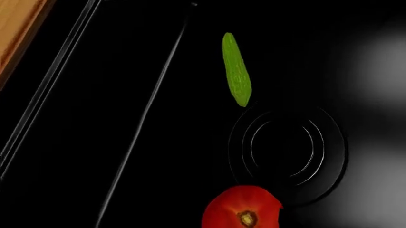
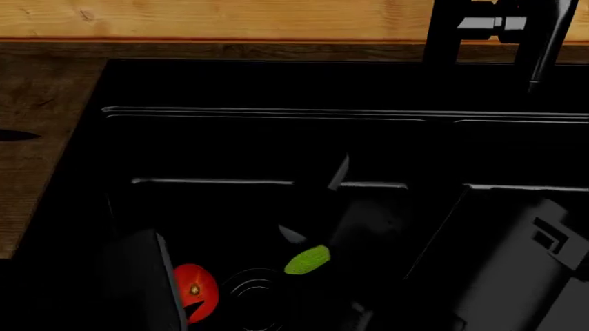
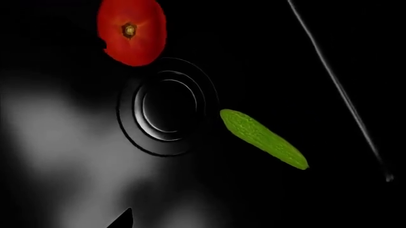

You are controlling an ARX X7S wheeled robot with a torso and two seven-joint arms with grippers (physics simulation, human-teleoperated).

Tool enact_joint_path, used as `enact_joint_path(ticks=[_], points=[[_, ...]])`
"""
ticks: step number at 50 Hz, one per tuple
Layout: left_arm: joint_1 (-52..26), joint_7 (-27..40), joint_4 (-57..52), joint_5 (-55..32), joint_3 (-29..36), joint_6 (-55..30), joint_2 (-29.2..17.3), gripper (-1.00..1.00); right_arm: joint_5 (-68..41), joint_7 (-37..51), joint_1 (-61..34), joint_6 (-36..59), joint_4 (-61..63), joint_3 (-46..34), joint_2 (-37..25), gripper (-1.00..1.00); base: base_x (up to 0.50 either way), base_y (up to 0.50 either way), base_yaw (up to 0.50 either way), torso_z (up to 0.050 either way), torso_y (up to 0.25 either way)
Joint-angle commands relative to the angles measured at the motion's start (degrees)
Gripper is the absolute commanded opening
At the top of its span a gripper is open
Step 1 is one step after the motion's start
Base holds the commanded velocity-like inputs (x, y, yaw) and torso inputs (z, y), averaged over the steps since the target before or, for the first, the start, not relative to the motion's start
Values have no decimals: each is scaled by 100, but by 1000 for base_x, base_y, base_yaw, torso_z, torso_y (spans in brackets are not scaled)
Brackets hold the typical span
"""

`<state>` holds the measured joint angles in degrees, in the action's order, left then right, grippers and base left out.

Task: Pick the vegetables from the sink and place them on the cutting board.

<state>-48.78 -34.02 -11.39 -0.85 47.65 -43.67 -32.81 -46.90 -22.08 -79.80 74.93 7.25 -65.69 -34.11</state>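
Tomato (image 3: 131, 31) and cucumber (image 3: 263, 138) loose beside the drain (image 3: 168, 107) in the sink (image 2: 276, 138), ungrasped; both pincers' openings impossible to tell.

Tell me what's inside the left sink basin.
A tomato and a cucumber lie on the basin floor, on opposite sides of the round drain. In the head view, dark arm parts cover part of both.
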Motion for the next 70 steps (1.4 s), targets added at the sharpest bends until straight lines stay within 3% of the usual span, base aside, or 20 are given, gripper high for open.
enact_joint_path(ticks=[1, 12, 20, 23, 24, 30, 31, 37, 47, 60, 70], points=[[-451, -217, 611, 296, 545, -602, 398, 100, 244, -159, -53, -358, -273, -227, 126, 100, 0, 0, 0, 0, 0], [-872, -854, 1675, 233, 1031, -233, 731, 100, 591, -1021, -395, -837, -875, -810, 317, 100, 0, 0, 0, 0, 0], [-1303, -1120, 3458, 254, 1284, 676, 1313, 100, 839, -1590, -457, -1330, -1551, -1126, 480, 100, 0, 0, 0, 0, 0], [-1199, -1303, 3542, 356, 1579, 964, 1239, 100, 913, -1654, -435, -1506, -1778, -1144, 571, 100, 0, 0, 2, 0, 0], [-1183, -1236, 3566, 393, 1590, 1077, 1228, -100, 912, -1657, -428, -1514, -1784, -1146, 576, 100, 11, 0, 0, 0, -15], [-1094, -973, 3338, 532, 1602, 1421, 1052, -100, 913, -1613, -437, -1495, -1758, -1131, 549, 100, 0, 0, 0, 0, -3], [-1079, -647, 3399, 615, 1508, 1594, 1057, -100, 902, -1586, -445, -1465, -1714, -1119, 530, 100, 14, 0, 0, -15, 0], [-1093, -255, 2623, 321, 838, 1518, 803, -100, 840, -1480, -507, -1313, -1560, -1048, 487, 100, 5, 0, -1, 0, -5], [-930, 17, 509, -58, -26, 463, 108, -100, 939, -1444, -803, -1141, -1809, -1057, 694, 100, 0, 0, 0, 0, 0], [-545, 619, 226, -365, -817, 769, -55, -100, 1692, -1624, -981, -1608, -2973, -1775, 1449, 100, 0, 0, 0, 0, 0], [-32, 816, -107, -434, -906, 837, -286, -100, 2588, -1912, -985, -2587, -4018, -2726, 1980, 100, 0, 0, 0, 0, 0]])
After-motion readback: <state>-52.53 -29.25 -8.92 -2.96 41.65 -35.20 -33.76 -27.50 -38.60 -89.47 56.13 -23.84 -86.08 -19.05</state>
